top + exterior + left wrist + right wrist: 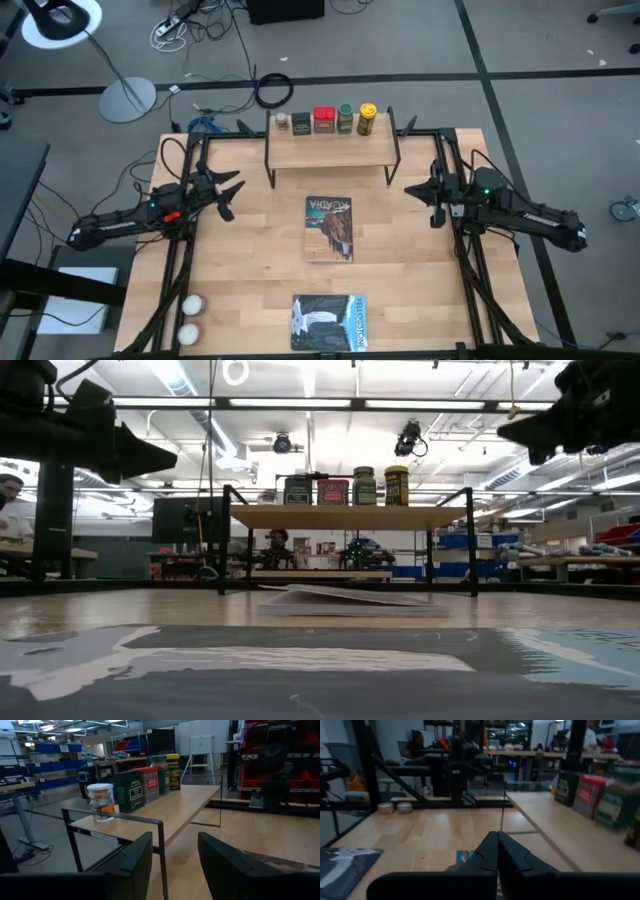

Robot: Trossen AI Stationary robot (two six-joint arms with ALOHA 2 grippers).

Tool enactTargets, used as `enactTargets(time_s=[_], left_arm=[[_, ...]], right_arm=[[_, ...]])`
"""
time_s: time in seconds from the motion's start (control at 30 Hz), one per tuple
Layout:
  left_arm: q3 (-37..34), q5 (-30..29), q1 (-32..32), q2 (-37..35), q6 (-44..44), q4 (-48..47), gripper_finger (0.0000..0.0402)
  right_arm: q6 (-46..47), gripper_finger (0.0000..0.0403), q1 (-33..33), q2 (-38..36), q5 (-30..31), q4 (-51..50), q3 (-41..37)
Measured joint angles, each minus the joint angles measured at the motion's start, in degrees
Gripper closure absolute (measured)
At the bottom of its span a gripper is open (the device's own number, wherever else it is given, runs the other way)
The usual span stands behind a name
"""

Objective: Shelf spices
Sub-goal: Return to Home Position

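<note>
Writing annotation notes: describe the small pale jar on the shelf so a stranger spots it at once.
At the far edge of the table stands a low light-wood shelf with five spice containers in a row. The pale jar is the end one toward the left arm, next to the dark square tin. It alone is clear and pale-lidded, and the shortest.

The yellow-lidded jar (634,827) is running off the right wrist view's edge, blurring like the green jar (612,805) beside it; in the low view, the nearest book (320,670) is blurring, its near end getting cropped.
</note>
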Motion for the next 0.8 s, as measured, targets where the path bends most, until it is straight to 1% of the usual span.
enactTargets(time_s=[0.1,0.17,0.27,0.37,0.5,0.63,0.7,0.8], left_arm=[[0.0,-0.5,0.0,-0.2,0.2,-0.9,0.0239],[0.0,-0.5,0.0,-0.2,0.2,-1.5,0.0239],[0.0,0.0,0.0,-0.2,0.2,-2.0,0.0239],[0.0,2.4,0.0,-0.2,0.2,-2.2,0.0239],[0.0,6.4,0.0,-0.2,-1.2,-3.0,0.0239],[0.0,7.7,0.0,-0.2,-1.5,-3.8,0.0239],[0.0,8.6,0.0,-0.2,-1.6,-3.8,0.0239],[0.0,9.8,0.0,-0.2,-1.6,-4.0,0.0239]], right_arm=[[1.1,0.0401,0.0,0.0,0.6,1.8,-2.4],[1.9,0.0401,0.0,0.0,-0.1,5.4,-4.6],[3.4,0.0402,0.0,0.0,-3.1,11.3,-8.3],[5.0,0.0402,0.0,0.0,-6.6,15.8,-11.5],[5.3,0.0402,0.5,0.2,-10.4,14.5,-11.5],[5.3,0.0402,1.4,0.2,-16.8,14.7,-11.5],[5.3,0.0403,1.8,0.2,-17.2,14.1,-11.5],[5.3,0.0402,1.9,0.2,-16.1,12.9,-11.5]])
